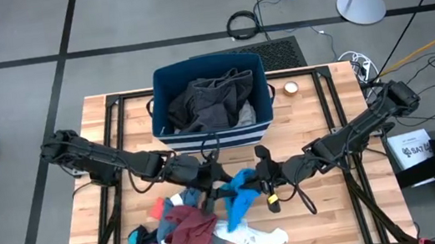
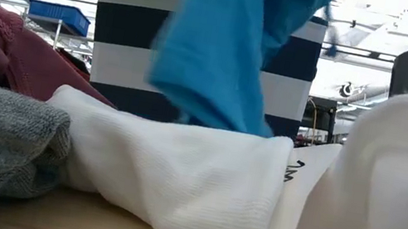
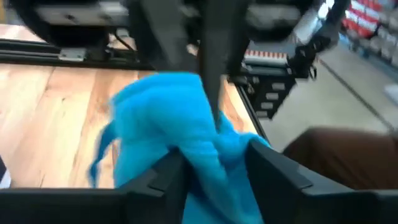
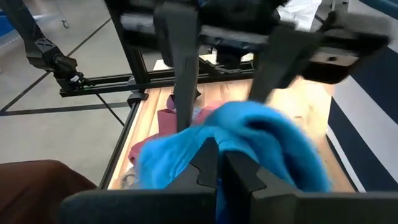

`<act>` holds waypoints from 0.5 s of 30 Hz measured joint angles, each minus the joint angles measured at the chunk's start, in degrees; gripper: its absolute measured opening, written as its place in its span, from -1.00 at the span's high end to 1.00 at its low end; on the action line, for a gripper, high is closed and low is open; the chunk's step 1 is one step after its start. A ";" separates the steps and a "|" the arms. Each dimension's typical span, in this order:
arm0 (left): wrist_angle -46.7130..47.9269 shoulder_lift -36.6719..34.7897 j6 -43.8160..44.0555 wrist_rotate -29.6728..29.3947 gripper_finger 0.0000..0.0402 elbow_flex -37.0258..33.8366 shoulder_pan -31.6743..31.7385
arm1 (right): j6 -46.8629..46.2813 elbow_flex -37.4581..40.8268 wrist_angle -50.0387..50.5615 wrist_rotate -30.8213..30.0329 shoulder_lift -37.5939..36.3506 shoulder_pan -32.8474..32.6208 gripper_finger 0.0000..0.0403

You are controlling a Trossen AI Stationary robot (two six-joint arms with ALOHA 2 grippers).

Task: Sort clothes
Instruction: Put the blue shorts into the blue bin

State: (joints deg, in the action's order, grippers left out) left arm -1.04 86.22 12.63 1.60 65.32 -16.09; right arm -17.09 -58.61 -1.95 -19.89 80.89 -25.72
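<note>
A bright blue piece of clothing (image 1: 239, 193) hangs above the middle of the table between my two grippers. My left gripper (image 1: 213, 177) comes from the left and stands open around it. My right gripper (image 1: 262, 175) comes from the right and is shut on it. In the low view the blue piece (image 2: 224, 51) hangs in front of the striped navy bin (image 2: 128, 42). On the near left part of the table lie a maroon garment (image 1: 190, 231), a white one (image 1: 260, 237) and small socks (image 1: 157, 210). Dark grey clothes (image 1: 211, 102) fill the bin (image 1: 163, 83). My left gripper stands open around a bunched part of the blue piece (image 3: 214, 152). The cloth fills the gap between its fingers (image 3: 165, 177). I cannot tell whether it still rests on them. My right gripper pinches a bunched fold of the blue piece (image 4: 233, 134) between its two fingers. It comes almost level from the table's right. The cloth is lifted and hangs slack below the fingers; its lower end (image 1: 235, 215) reaches down by the white garment.
The bin stands at the table's far middle. A small round object (image 1: 291, 89) sits to its right. Black frame rails (image 1: 117, 127) run along the table's sides. Bare wood (image 1: 330, 208) lies at the near right.
</note>
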 joint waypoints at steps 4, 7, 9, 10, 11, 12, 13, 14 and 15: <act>-1.00 0.40 3.77 -0.15 0.03 0.00 1.08 | 0.67 0.00 -0.87 -0.29 0.04 0.06 1.00; -0.89 1.27 5.05 0.18 0.00 0.00 1.32 | 1.29 0.00 -0.95 -3.37 0.04 0.15 1.00; -1.29 1.78 5.06 1.23 0.00 0.00 1.34 | 1.83 0.00 -1.10 -4.12 0.04 0.10 1.00; -1.49 2.03 5.03 1.59 0.00 0.00 1.32 | 1.95 0.00 -1.32 -4.12 0.04 0.12 1.00; -1.59 2.20 4.86 1.80 0.00 0.00 1.28 | 1.97 0.00 -1.36 -4.12 0.04 0.21 1.00; -1.57 2.35 4.75 1.80 0.00 0.00 1.31 | 1.97 0.00 -1.36 -4.20 0.04 0.24 1.00; -1.63 2.56 4.65 1.82 0.00 0.00 1.37 | 2.01 0.00 -1.38 -4.25 0.04 0.26 1.00; -1.65 2.70 4.49 1.80 0.01 0.00 1.39 | 2.25 0.00 -1.61 -4.33 0.06 0.28 1.00; -1.69 2.95 3.91 1.78 0.02 0.00 1.41 | 2.69 0.00 -2.29 -4.42 0.06 0.28 1.00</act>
State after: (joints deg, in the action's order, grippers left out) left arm -2.74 89.17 16.54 3.38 65.32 -14.68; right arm -14.39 -58.61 -4.24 -24.31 80.95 -25.44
